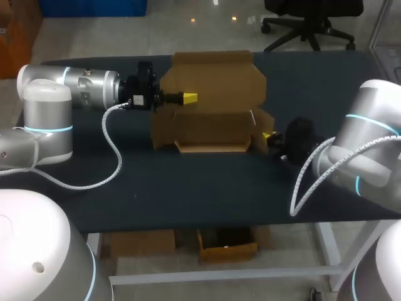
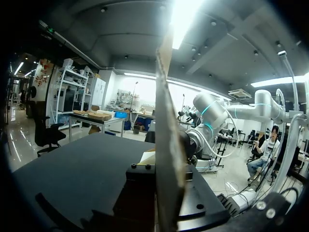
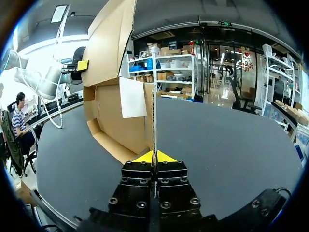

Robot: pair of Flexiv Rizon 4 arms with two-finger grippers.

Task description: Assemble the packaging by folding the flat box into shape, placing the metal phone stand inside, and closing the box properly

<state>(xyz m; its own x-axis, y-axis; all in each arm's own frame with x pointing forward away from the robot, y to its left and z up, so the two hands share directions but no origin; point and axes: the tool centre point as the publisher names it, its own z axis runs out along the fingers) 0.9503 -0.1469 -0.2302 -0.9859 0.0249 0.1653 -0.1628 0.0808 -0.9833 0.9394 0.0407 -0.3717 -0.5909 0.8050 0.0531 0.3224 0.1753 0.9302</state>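
Note:
A brown cardboard box (image 1: 210, 119) stands half folded at the table's middle, its lid (image 1: 213, 78) raised at the back. My left gripper (image 1: 188, 97) is shut on the lid's left part; in the left wrist view the cardboard panel (image 2: 166, 111) runs edge-on through the left gripper (image 2: 166, 176). My right gripper (image 1: 268, 136) is shut on the box's right side flap (image 3: 154, 111), which stands edge-on between its yellow tips (image 3: 154, 157). The box's inside (image 3: 113, 121) lies open ahead of it. No metal phone stand shows in any view.
The dark table (image 1: 207, 194) has bare room in front of the box and to both sides. My left arm's white cable (image 1: 113, 150) loops over the table's left part. My right arm's cable (image 1: 304, 179) hangs near the front right edge.

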